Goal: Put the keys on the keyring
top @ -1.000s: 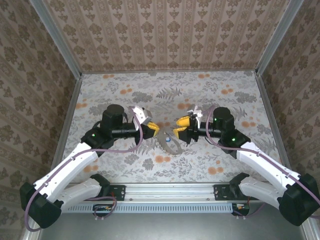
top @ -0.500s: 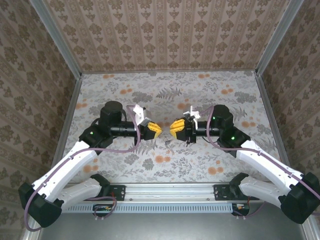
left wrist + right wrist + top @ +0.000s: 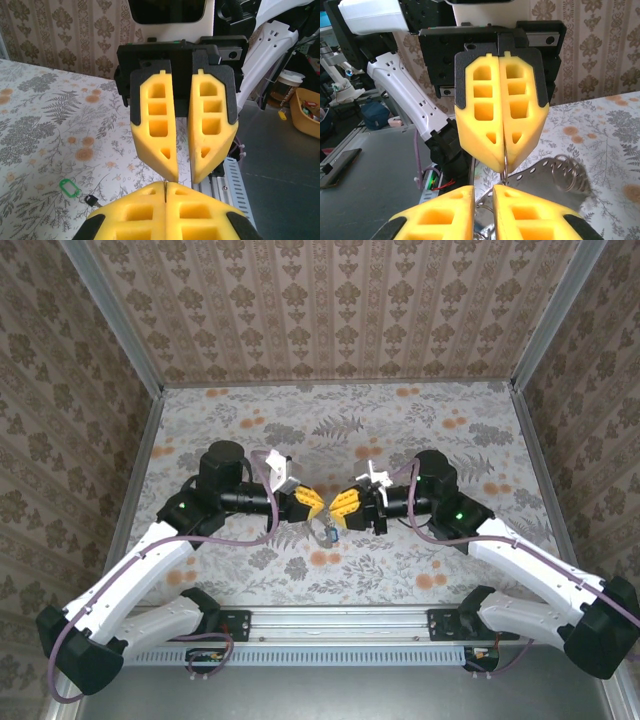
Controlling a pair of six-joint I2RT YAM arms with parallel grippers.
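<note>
My left gripper (image 3: pixel 165 186): yellow foam fingers (image 3: pixel 140 212) pressed flat together, pinching the thin grey metal wire keyring (image 3: pixel 505 165); the wire sticks straight out of the tips toward my other hand. My right gripper (image 3: pixel 483 190): yellow fingers (image 3: pixel 530 212) close but not touching, narrow slit between them; can't tell if anything sits in the slit. The two tip pairs are nose to nose, almost meeting, raised off the table. Just past the wire in the right wrist view is a flat grey perforated metal piece (image 3: pixel 540 187) with a small coiled wire ring (image 3: pixel 568 175) at its edge, blurred, can't tell what it hooks to. Down on the floral-print table (image 3: pixel 35 100) a small green plastic key tag lies flat, a tiny dark metal bit (image 3: pixel 91 200) just beside it, too small to name. Both are near my fingers but lower; can't tell if they join the pinched wire. Outward: white left arm (image 3: pixel 140 570) and white right arm (image 3: pixel 520 560) reach in from the grey metal rail (image 3: pixel 340 625) at the near edge, and brown patterned wallpaper walls (image 3: pixel 330 310) stand on three sides.
</note>
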